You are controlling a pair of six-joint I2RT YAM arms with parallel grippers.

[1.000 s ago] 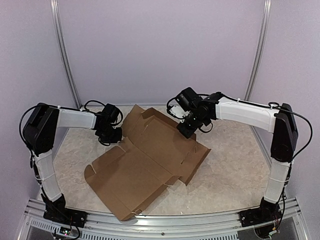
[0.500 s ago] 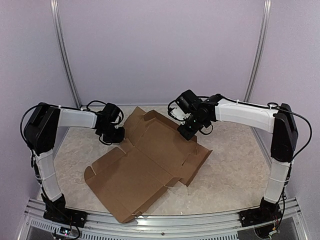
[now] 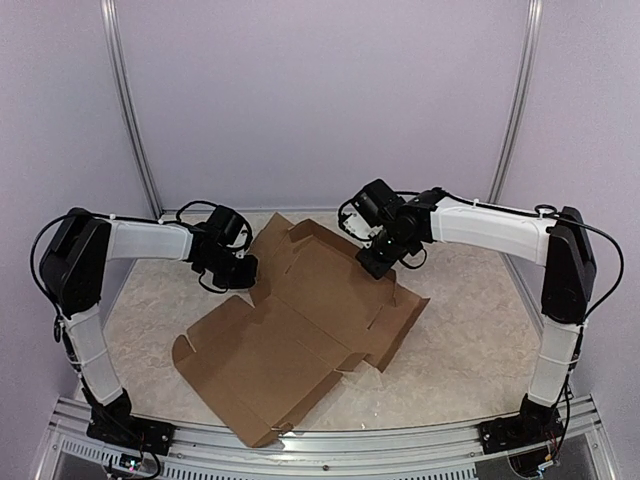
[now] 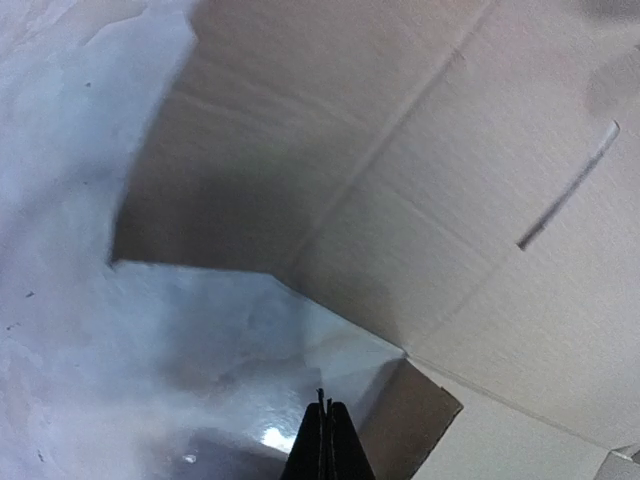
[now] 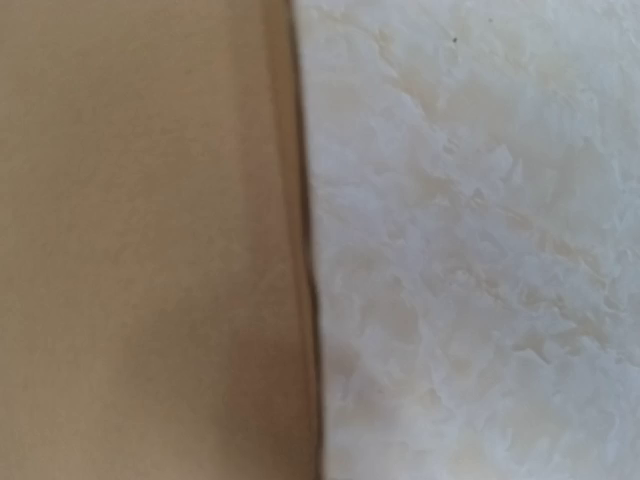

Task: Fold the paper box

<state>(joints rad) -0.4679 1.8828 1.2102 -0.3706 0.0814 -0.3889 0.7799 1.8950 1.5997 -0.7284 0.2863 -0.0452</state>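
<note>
The table (image 3: 480, 340) carries the paper box (image 3: 300, 325) at mid-frame: a nearly flat sheet, only some edge flaps lifted, so almost all folding looks undone. Bare table lies at right and far left. The left gripper (image 3: 243, 270), jaws pinched together and empty, sits by the sheet's upper-left edge; the right gripper (image 3: 372, 266), likewise closed, is at its upper-right edge.

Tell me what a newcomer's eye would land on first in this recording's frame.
The paper box draws the eye first: a brown die-cut sheet lying mostly flat and unfolded on the table, its far flaps tilted up. The left gripper sits shut at its far-left edge and the right gripper hangs low over its far-right part; whether either touches it cannot be told.
</note>
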